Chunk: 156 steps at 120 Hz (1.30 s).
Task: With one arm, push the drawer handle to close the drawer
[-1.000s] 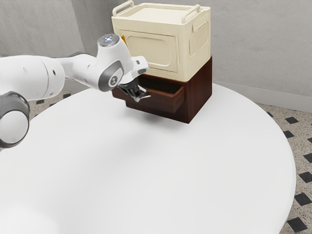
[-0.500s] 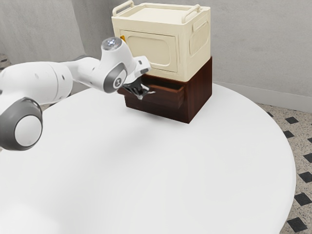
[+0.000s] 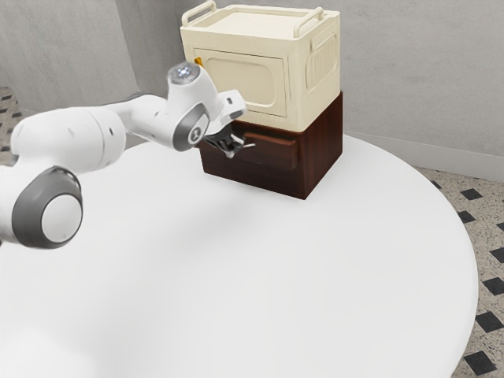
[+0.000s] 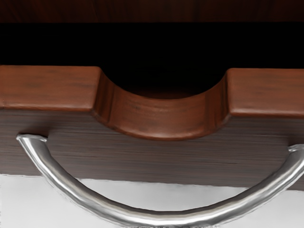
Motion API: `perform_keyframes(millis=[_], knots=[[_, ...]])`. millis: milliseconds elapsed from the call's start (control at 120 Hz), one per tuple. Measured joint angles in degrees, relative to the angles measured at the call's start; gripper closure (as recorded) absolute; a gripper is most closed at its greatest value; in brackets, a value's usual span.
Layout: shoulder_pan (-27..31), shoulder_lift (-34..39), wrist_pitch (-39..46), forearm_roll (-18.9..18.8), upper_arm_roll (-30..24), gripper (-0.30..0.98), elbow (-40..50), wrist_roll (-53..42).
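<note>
Here, the grained reddish-brown drawer (image 4: 42, 88) sits almost fully in its boxy dark-wood cabinet (image 3: 324, 146) on the round white surface (image 3: 236, 283), beneath a smooth cream box (image 3: 303, 102), a black gap behind its scooped front. Its shiny metal handle (image 4: 164, 217) curves outward by the black gripper (image 3: 229, 147); I cannot tell whether the jaws are apart or together.
</note>
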<state>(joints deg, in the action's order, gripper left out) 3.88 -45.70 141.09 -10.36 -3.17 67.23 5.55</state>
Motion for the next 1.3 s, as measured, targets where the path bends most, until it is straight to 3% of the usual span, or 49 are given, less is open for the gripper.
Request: perform_keyframes(millis=[450, 1300], knots=[[-0.4, -4.7, 0.5, 0.1, -0.2, 0.79, -7.5, -0.6], [-1.4, -7.8, 1.4, 0.2, -0.5, 0.79, -10.3, -0.6]])
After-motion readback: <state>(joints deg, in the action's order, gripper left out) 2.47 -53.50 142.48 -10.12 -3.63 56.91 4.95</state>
